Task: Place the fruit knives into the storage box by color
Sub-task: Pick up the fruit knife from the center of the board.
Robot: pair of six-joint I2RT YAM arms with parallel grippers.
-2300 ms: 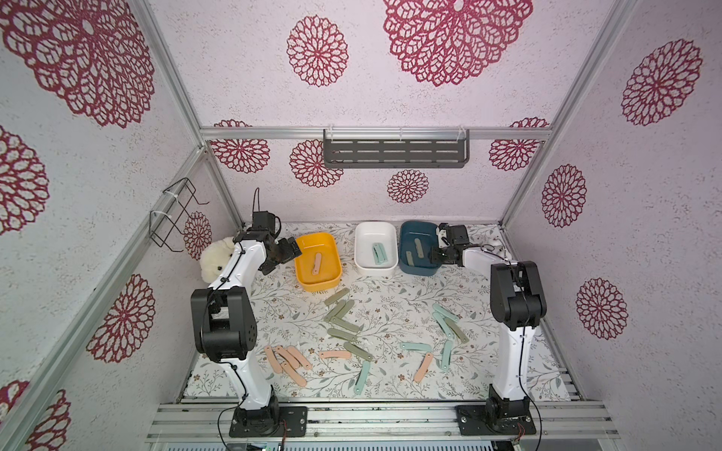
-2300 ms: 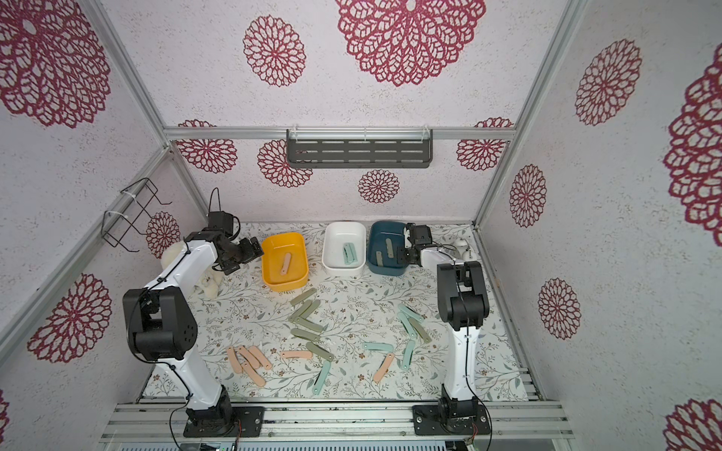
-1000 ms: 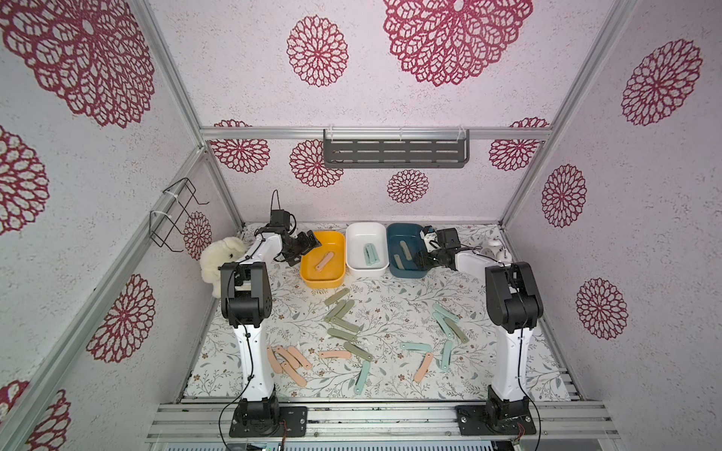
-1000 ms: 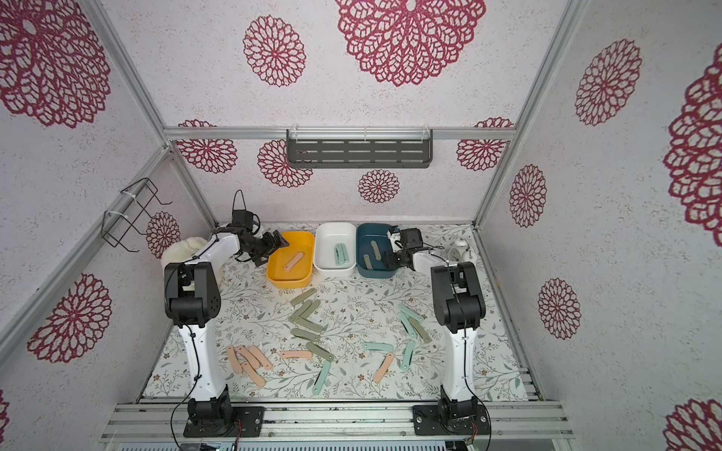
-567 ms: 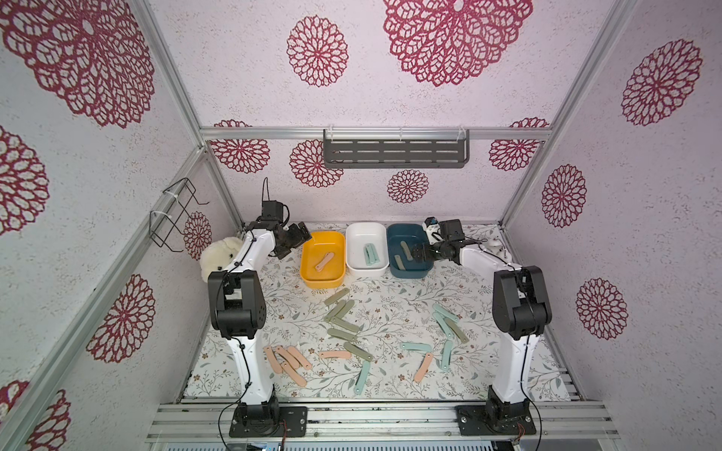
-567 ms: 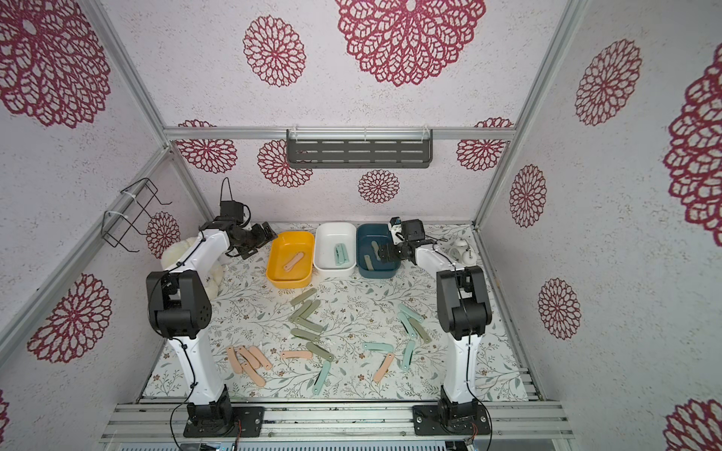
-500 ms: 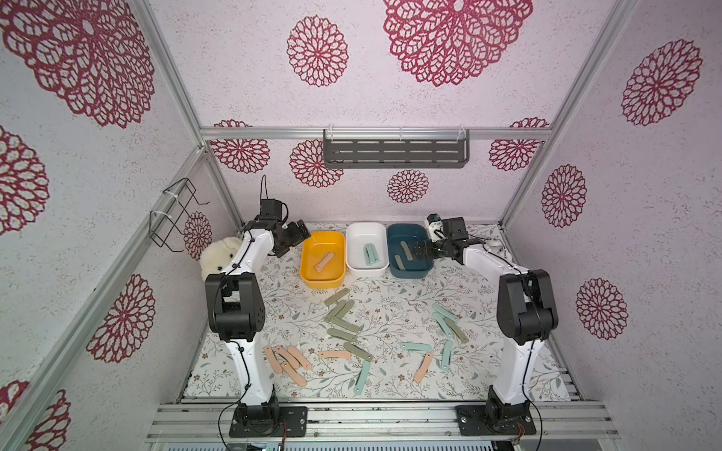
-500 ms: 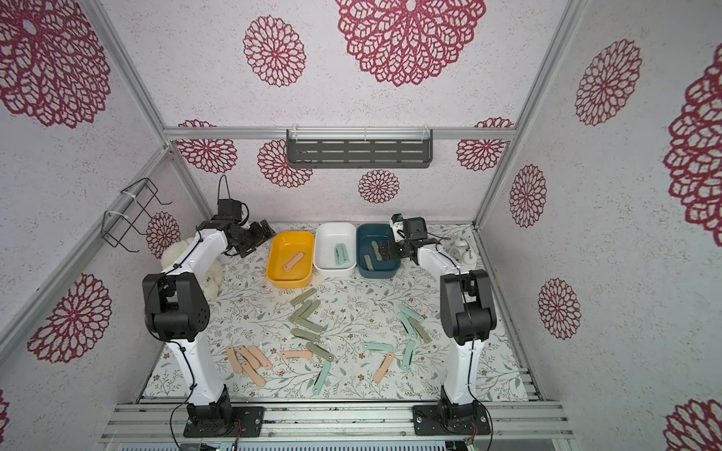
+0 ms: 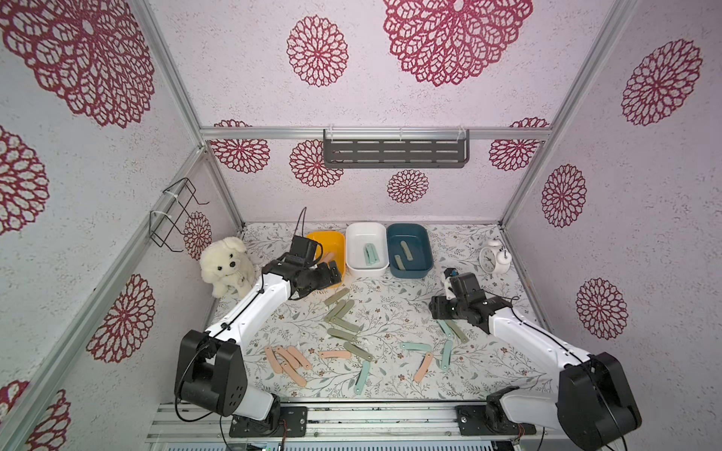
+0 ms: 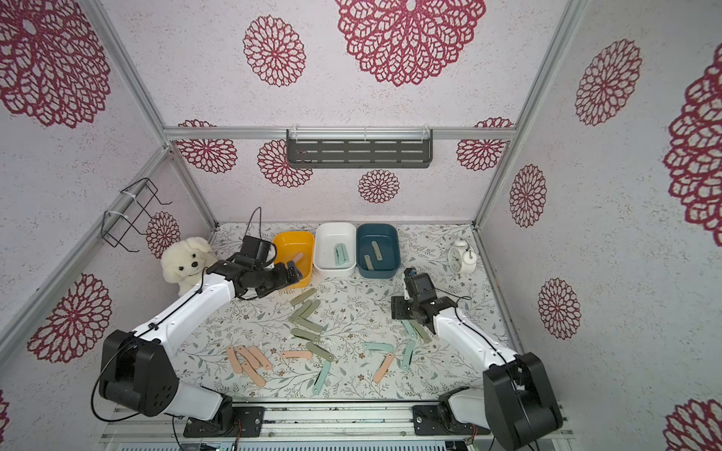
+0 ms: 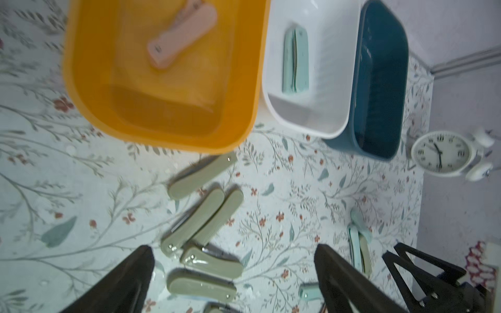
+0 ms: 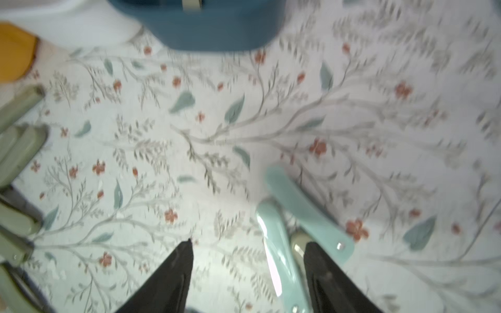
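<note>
Sage knives [image 9: 338, 310]: desk [image 9: 390, 304] centre, flat, on mixed diagonals.
Left hand [image 9: 332, 271]: wide open, empty, by yellow bin [image 9: 326, 235].
Right hand [image 12: 248, 242]: open, empty, beside teal knives [image 12: 273, 244].

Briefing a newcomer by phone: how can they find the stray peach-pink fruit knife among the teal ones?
On the floral table mat, look at the front, on the right arm's side. A slanted peach-pink flat bar lies among mint-teal bars: the only pink one there.

Most fruit knives [image 9: 342, 334] lie flat, scattered before me, while a few sit colour-sorted in the three storage boxes [image 9: 367, 269].
</note>
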